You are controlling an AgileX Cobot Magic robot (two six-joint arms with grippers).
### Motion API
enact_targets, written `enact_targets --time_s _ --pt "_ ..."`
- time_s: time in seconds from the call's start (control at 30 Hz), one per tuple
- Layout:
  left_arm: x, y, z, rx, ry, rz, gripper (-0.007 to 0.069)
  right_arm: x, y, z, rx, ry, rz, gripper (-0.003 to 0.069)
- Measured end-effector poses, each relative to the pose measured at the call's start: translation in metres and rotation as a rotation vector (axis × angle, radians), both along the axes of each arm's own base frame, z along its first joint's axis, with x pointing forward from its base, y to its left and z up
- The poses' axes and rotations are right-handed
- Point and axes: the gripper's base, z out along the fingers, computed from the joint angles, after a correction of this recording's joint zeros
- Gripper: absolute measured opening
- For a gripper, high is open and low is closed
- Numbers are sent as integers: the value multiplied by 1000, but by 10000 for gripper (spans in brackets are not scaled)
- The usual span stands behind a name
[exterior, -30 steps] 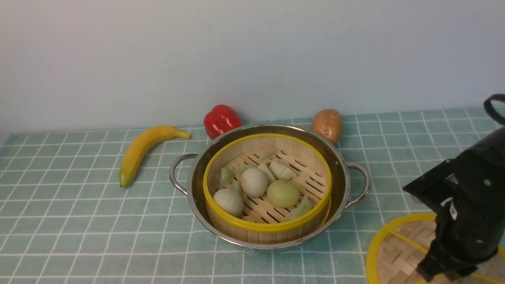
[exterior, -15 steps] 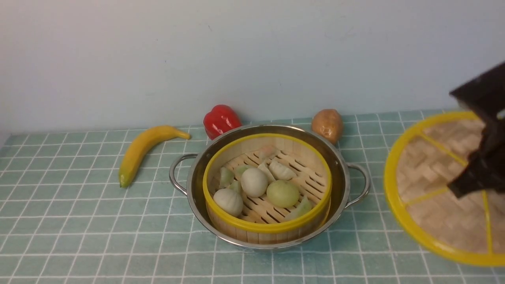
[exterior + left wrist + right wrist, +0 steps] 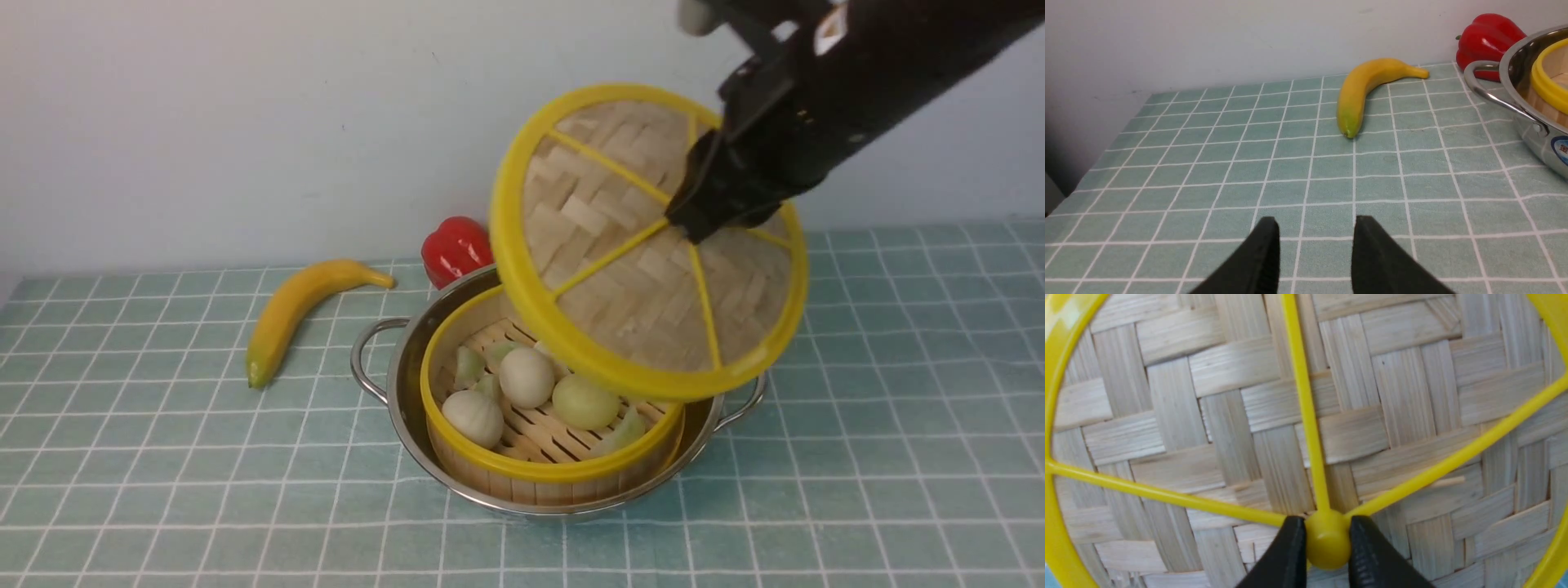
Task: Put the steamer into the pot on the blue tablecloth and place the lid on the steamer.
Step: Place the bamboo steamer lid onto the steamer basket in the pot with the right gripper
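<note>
The steamer (image 3: 522,465) sits inside the steel pot (image 3: 408,384) on the blue tablecloth (image 3: 163,474), holding several dumplings and buns. The woven lid (image 3: 620,245) hangs tilted in the air above the steamer's far right part, hiding it. My right gripper (image 3: 694,224) is shut on the lid's yellow centre knob (image 3: 1327,539), its fingers (image 3: 1290,555) pressed against both sides. In the left wrist view my left gripper (image 3: 1314,228) hovers low over bare cloth left of the pot (image 3: 1531,118), its jaws apart with nothing between them.
A banana (image 3: 298,310) lies left of the pot and a red pepper (image 3: 453,245) stands behind it by the wall. The cloth's left edge (image 3: 1069,183) shows in the left wrist view.
The right arm has lifted the lid off the cloth at the front right and carried it up and left to above the pot. The lid now hides the potato.
</note>
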Motion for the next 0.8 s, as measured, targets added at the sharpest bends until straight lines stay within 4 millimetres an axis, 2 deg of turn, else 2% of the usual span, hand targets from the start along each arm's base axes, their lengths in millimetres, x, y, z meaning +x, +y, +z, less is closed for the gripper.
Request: enact_targets --time_s 0.1,0.23,0.5,0.8 --pt "0 0 0 0 0 0 243 11 20 -16 -71 16 51 146" --pt "0 0 0 1 0 0 243 28 36 -36 -137 30 90 146" --pt "0 0 0 1 0 0 243 41 56 -61 -173 47 161 146" --pt "0 0 0 1 0 0 243 48 62 -83 -201 91 175 146"
